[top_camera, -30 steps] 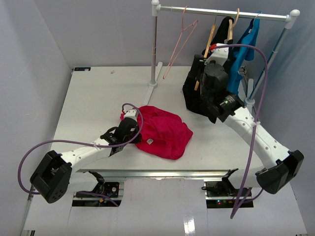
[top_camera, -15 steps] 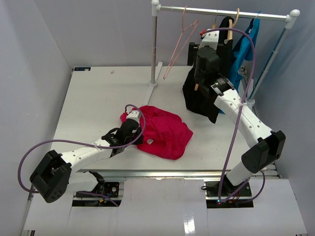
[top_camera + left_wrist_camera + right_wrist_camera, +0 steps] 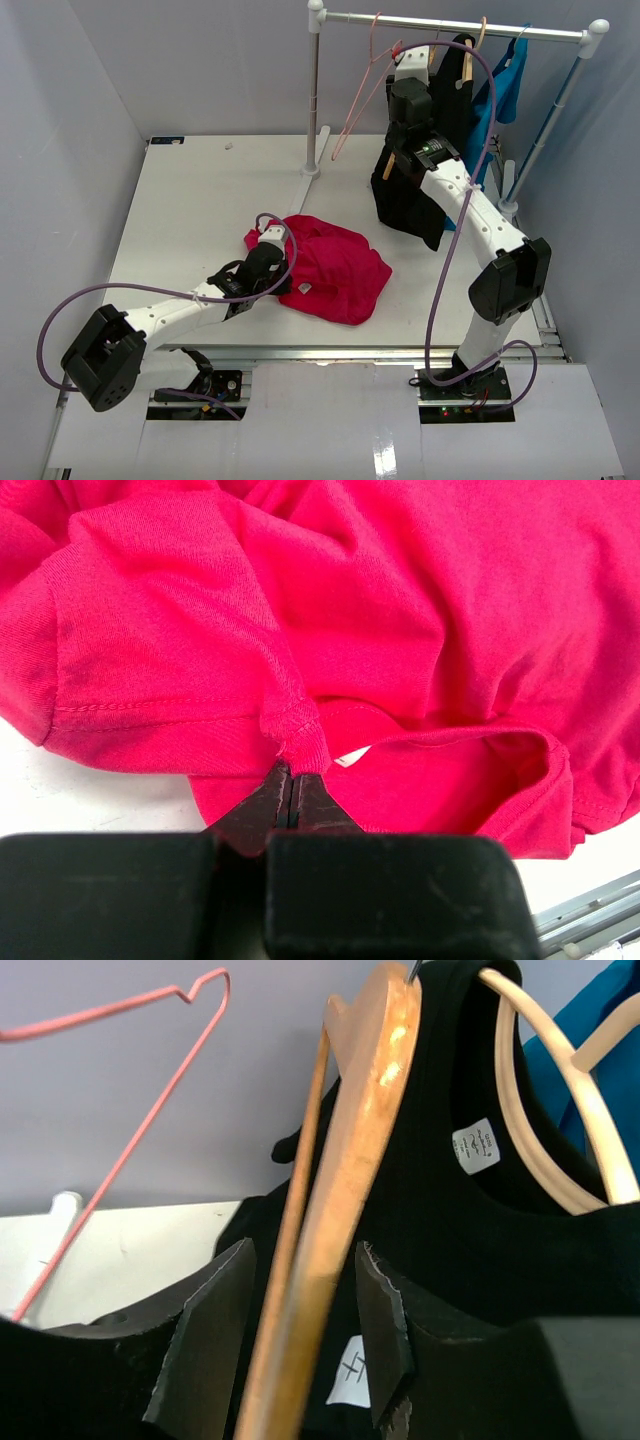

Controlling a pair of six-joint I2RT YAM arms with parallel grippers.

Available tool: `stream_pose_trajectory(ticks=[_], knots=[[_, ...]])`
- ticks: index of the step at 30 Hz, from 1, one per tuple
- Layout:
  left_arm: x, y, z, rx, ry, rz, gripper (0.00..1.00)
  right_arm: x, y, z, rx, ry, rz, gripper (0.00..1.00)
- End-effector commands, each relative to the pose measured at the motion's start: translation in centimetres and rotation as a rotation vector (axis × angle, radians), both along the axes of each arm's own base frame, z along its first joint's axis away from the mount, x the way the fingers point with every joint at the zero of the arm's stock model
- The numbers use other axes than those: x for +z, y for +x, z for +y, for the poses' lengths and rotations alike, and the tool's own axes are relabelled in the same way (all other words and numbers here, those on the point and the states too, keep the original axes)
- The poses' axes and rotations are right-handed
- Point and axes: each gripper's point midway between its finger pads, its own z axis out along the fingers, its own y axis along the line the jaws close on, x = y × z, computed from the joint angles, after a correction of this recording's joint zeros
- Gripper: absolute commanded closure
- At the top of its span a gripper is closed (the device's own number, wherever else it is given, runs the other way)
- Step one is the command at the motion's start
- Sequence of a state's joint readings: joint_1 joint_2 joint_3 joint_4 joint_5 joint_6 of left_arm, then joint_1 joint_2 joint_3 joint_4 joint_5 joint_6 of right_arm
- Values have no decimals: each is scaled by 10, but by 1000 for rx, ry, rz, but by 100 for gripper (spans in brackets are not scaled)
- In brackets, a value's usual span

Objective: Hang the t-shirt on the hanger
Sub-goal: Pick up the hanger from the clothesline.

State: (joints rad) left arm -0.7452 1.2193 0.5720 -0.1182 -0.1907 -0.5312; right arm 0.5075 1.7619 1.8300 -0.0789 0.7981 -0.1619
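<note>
1. Our left tool is clamped shut on a pinched fold of the t-shirt, which lies crumpled on the tabletop, near centre.
2. Our right tool straddles the hanger up on the far-right rail; we cannot tell whether it grips (its jaws sit very close either side).
3. The hanger's bar runs up through those jaws, far and right of the t-shirt and well apart from it, so the right arm is nearer.

White table, crumpled magenta t-shirt at its near middle, rack foot farther back
</note>
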Motion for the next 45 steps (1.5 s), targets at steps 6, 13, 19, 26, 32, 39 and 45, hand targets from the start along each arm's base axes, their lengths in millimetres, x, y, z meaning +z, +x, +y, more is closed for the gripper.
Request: stream_pose_trajectory(ticks=[6, 13, 19, 26, 32, 39, 45], knots=[[14, 5, -8, -13, -25, -38, 100, 35, 0, -17, -53, -25, -57, 56], [14, 5, -9, -17, -24, -37, 100, 30, 11, -23, -80, -36, -27, 56], [15, 4, -10, -21, -25, -39, 100, 20, 14, -26, -83, -27, -3, 56], [13, 5, -10, -19, -18, -33, 100, 12, 17, -28, -79, -20, 10, 63], [12, 6, -10, -16, -18, -33, 100, 25, 17, -27, -58, -30, -10, 82], [13, 5, -11, -20, -18, -33, 100, 58, 6, -35, -64, -61, -56, 92], [15, 5, -11, -23, -23, -40, 100, 95, -20, -41, -19, -29, -135, 92]])
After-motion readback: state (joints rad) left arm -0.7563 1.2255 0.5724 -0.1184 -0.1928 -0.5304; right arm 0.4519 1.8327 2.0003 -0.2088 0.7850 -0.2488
